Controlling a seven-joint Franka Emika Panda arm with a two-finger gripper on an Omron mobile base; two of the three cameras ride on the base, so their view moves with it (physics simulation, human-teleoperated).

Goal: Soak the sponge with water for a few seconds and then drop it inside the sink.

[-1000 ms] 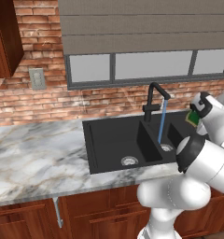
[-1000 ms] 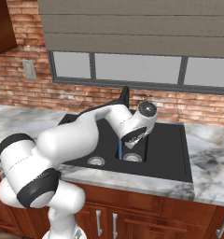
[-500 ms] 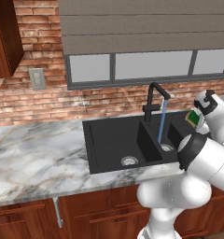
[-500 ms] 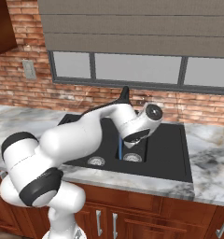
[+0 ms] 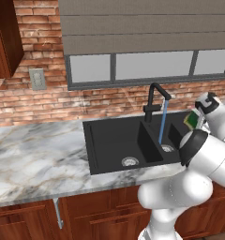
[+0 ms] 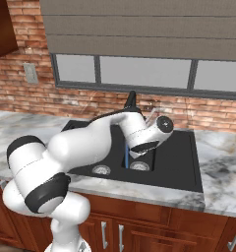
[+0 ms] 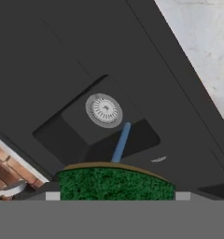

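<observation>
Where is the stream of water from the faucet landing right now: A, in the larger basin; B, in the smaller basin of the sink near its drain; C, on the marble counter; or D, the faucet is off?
B: the stream of water falls from the faucet into the smaller right-hand basin of the sink, ending beside that basin's drain.

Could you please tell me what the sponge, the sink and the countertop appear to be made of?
Sponge: a coarse dark green scouring face over a thin yellow edge, probably foam.
Sink: matte black with no glare, perhaps composite or coated metal; its drains look like bright ribbed metal.
Countertop: white and grey veining with a soft sheen, likely polished marble or an imitation.
</observation>
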